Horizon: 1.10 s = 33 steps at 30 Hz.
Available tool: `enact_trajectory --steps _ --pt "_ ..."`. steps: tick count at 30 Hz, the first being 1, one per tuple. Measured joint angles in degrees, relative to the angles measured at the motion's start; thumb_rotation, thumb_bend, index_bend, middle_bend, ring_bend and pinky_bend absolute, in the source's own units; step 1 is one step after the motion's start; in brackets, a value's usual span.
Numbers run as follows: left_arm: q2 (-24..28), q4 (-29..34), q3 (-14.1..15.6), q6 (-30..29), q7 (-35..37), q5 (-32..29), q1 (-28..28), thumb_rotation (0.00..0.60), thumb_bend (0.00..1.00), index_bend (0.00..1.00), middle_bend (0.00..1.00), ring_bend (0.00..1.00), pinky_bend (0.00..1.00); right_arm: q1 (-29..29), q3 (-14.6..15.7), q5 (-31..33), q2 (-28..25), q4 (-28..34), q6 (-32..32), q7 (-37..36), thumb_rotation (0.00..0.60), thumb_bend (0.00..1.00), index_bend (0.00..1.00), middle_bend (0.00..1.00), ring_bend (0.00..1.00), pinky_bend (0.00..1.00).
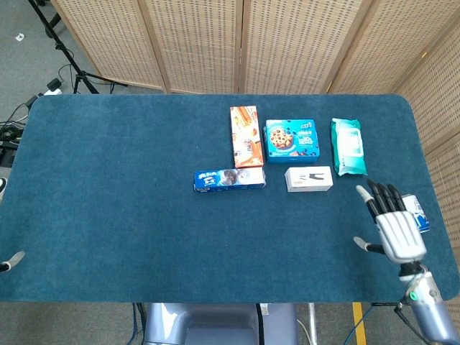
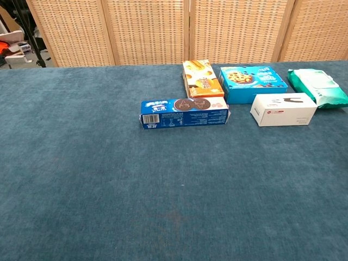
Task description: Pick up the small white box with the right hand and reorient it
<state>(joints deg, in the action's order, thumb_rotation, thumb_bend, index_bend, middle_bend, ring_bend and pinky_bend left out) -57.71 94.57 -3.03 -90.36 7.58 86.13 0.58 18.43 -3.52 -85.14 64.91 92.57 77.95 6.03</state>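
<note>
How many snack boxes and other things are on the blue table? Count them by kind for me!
Cookie and snack boxes: 3 (long blue box, orange box, square blue box)
Small white box: 1
Green wipes pack: 1
Small blue and white item by the right hand: 1
Total: 6

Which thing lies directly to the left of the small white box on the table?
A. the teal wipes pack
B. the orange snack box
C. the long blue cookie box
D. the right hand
C: in the head view the long blue cookie box lies left of the small white box, at the same depth on the table.
</note>
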Motion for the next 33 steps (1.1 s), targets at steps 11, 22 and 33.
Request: enact_trajectory --steps 11,22,33 --pt "-0.7 0.4 -0.7 3.8 -2.9 -3.6 1.4 0.600 0.00 0.00 0.00 0.00 0.00 15.5 -6.0 6.1 6.3 -12.5 -21.4 -0.1 0.600 0.00 0.08 0.06 0.00 0.10" --pt "-1.1 0.7 -1.7 7.2 -4.9 -6.9 3.0 0.600 0.00 0.00 0.00 0.00 0.00 21.6 -7.4 13.1 18.6 -28.2 -30.1 3.7 0.600 0.00 0.12 0.13 0.05 0.16" --pt "-1.9 0.8 -2.0 9.2 -7.1 -8.8 4.1 0.600 0.00 0.00 0.00 0.00 0.00 25.5 -7.2 13.9 25.0 -38.1 -34.2 4.1 0.600 0.03 0.41 0.45 0.34 0.39"
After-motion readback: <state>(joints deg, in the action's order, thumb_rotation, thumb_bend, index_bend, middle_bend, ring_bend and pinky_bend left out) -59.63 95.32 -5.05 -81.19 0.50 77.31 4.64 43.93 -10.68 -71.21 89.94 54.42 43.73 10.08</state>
